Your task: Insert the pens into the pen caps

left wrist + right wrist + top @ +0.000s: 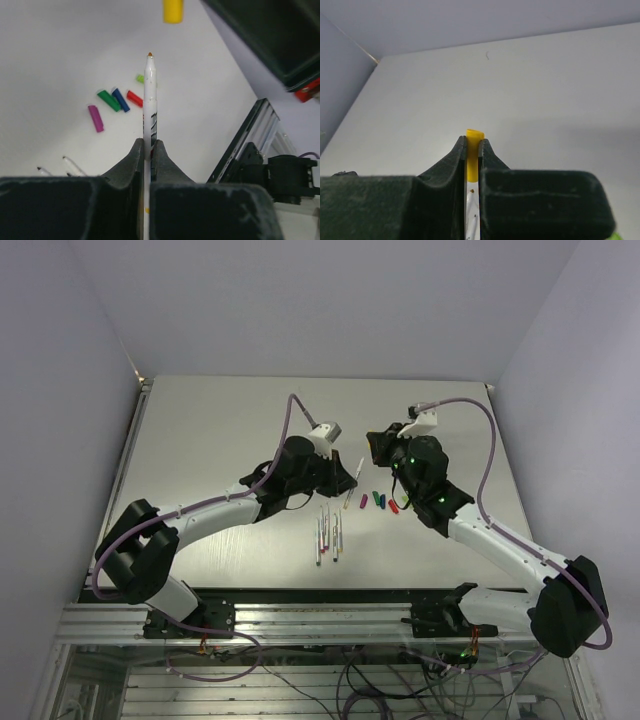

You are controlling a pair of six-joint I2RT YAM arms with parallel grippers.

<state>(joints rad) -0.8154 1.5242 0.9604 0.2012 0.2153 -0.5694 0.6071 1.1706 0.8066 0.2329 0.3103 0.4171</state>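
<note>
My left gripper (148,145) is shut on a whitish pen (150,95) with an orange tip and holds it above the table. My right gripper (472,142) is shut on the orange-yellow cap (474,150). That cap also shows in the left wrist view (173,10), a short gap beyond the pen tip and slightly to the right of it. In the top view both grippers (350,478) (378,455) meet mid-table. Purple (95,118), dark green (108,100), blue (120,99), red (134,98) and light green (140,78) caps lie on the table below.
Several loose pens (328,532) lie side by side on the table near the front, left of the row of caps (384,501). The aluminium frame rail (320,620) runs along the near edge. Walls close in the table on three sides.
</note>
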